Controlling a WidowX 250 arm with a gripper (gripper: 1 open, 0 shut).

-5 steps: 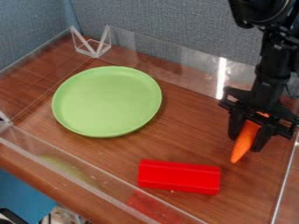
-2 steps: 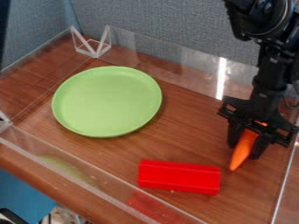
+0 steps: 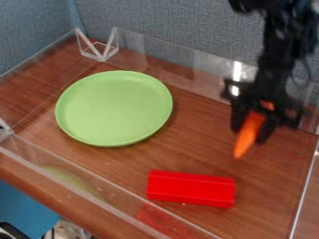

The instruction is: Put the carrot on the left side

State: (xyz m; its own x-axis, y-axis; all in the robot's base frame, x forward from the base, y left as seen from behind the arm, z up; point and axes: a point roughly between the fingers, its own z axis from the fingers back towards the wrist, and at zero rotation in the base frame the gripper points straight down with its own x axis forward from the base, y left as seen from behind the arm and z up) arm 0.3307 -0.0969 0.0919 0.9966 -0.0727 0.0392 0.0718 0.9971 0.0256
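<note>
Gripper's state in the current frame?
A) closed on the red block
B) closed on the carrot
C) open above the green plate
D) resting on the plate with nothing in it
B: the gripper has its fingers around the upper part of the orange carrot, whose tapered end points down, on the right side of the view.

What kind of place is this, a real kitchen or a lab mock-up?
Probably a lab mock-up: a wood-look tabletop boxed in by clear walls, grey fabric-like panels behind, and a robot arm over it.
</note>
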